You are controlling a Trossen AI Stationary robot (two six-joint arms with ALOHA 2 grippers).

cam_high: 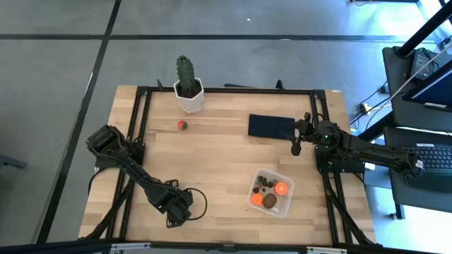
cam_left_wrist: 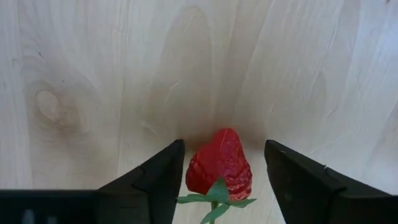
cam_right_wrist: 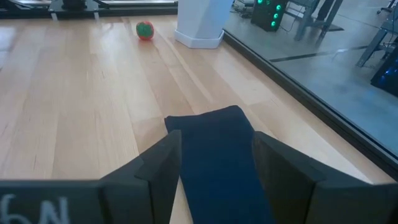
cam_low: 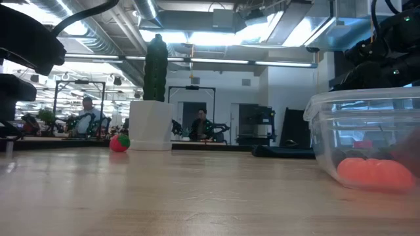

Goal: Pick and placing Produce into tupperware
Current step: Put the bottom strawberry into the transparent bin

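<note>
My left gripper points down at the table near its front left, and it also shows in the high view. It is open. A red strawberry with green leaves lies on the wood between its fingers, which stand on either side of it. A second strawberry lies on the table near the cactus. The clear tupperware stands at the front right and holds orange balls, a brown oval and dark berries. My right gripper is open and empty over the flat black rectangle.
A green cactus in a white pot stands at the far edge. The flat black rectangle lies at the far right. A black frame runs around the tabletop. People show in the room beyond the table.
</note>
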